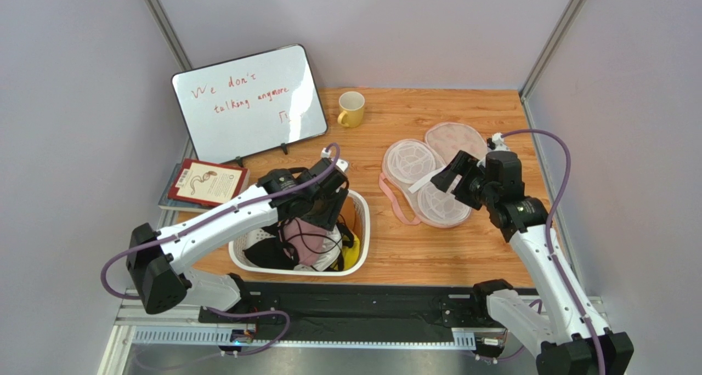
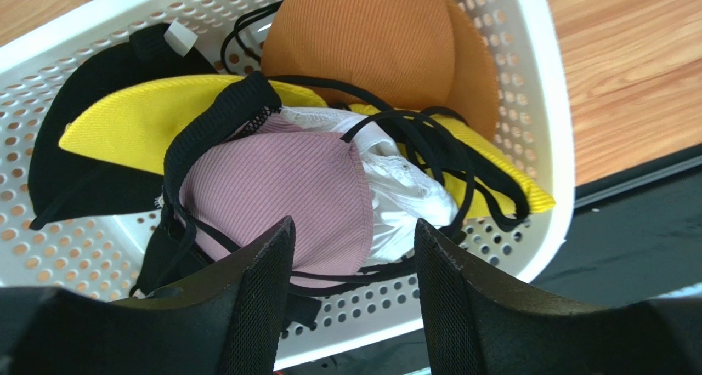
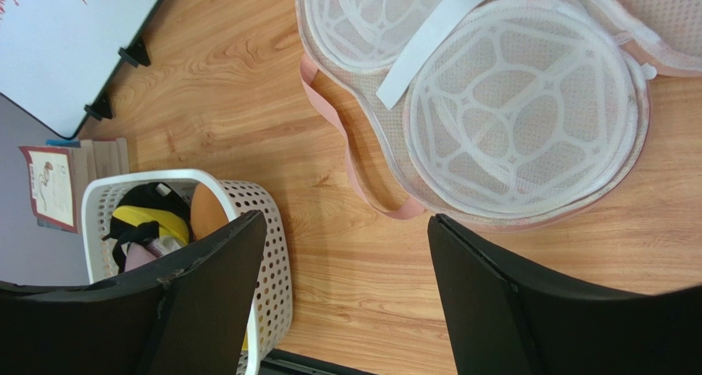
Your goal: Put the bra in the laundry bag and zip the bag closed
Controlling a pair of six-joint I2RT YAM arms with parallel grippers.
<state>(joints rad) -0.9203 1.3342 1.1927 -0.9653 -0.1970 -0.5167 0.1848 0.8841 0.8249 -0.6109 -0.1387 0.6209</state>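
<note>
Well, the pale pink ribbed padded bra (image 2: 280, 186) with thin black straps lies tangled among other garments in the white perforated plastic basket (image 2: 527, 79). The left end effector (image 2: 354, 227) hangs just above it, pointing down, fingers apart and gripping nothing. The right end effector (image 3: 346, 220) hovers wide open and empty by the pink-edged mesh laundry bag (image 3: 519, 120), which lies open on the wooden desk (image 3: 247, 87).

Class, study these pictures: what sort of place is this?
Likely a robot lab test cell, not a home: plain grey walls enclose a wooden table holding a whiteboard and a white laundry basket.
</note>
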